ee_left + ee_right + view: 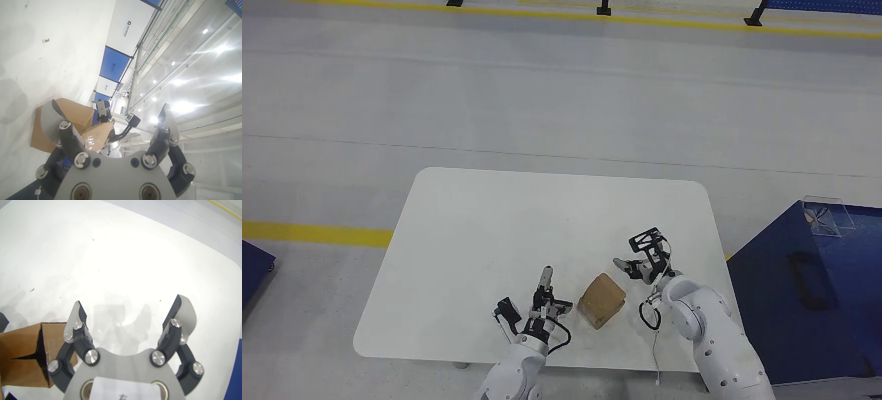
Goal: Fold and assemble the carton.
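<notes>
Flanking the carton (601, 299) (brown cardboard), the left gripper (108, 107) and the right gripper (128, 301) stand near it. Both claws are spread apart.

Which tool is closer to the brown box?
Left, slightly: the right tool sits past the carton's far corner; the left tool is just off its other side.

White arms, grey-and-black end effectors

We see glossy white shells on the left arm (510, 378) and right arm (712, 340), and a black cable (647, 318) looped at the right wrist. The left end effector (107, 108) and right end effector (128, 300) share a grey plate, black links, silver screws and grey fingers (187, 311) with ribbed black pads.
</notes>
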Controlling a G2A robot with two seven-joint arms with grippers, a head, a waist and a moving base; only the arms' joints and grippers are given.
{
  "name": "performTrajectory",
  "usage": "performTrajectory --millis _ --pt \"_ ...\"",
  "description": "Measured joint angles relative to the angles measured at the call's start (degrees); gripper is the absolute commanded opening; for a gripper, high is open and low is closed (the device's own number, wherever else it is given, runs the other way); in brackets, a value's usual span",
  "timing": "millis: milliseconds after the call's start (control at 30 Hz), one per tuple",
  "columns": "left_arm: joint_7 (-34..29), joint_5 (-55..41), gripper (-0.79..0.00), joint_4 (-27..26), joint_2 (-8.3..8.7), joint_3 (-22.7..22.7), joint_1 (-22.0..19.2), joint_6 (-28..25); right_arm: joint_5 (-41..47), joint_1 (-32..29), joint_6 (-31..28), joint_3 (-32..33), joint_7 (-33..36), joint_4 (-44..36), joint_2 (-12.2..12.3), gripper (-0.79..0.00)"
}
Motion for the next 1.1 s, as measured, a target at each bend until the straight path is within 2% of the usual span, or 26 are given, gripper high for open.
performTrajectory --millis 67,267,400,567,600,700,800,967,1100 --pt "0.71 -1.21 0.0 -0.72 -0.02 -0.47 0.51 -1.44 -0.15 -0.02 -0.03 -0.01 0.0 -0.01 0.0 0.0" --pt "0.01 -1.05 0.0 -1.78 0.24 -0.69 0.74 -1.26 2.49 0.15 1.81 -1.18 -0.22 -0.96 -0.42 0.0" --pt "-4.39 10.0 0.0 -5.32 1.42 -0.16 2.6 1.07 -0.22 -1.22 4.31 -1.83 -3.7 -3.82 -0.52 0.0" --pt "-10.57 18.56 -0.003 -10.89 2.61 0.45 7.29 6.75 -0.65 -4.1 2.23 0.76 -3.54 -8.1 0.16 0.0" --pt "-10.68 19.13 -0.037 -11.06 2.67 0.82 7.64 7.39 -0.98 -4.67 1.41 1.17 -3.46 -8.79 0.32 0.0" --pt "-9.58 20.24 -0.049 -9.5 2.52 2.4 7.25 7.43 -1.93 -6.4 -1.97 2.17 -3.08 -10.55 0.81 0.0" --pt "-8.23 20.24 -0.105 -6.09 2.13 4.01 5.3 6.97 -0.32 -7.08 -4.79 2.68 -2.23 -10.79 1.02 0.0" --pt "-4.68 21.32 -0.095 -0.83 1.45 5.94 1.75 6.86 -1.39 -7.25 -4.15 2.48 -2.64 -10.81 1.12 0.0" --pt "-3.69 21.18 -0.129 1.74 1.03 7.22 0.0 7.11 -1.36 -7.52 -3.89 2.59 -3.52 -10.64 1.19 0.0"
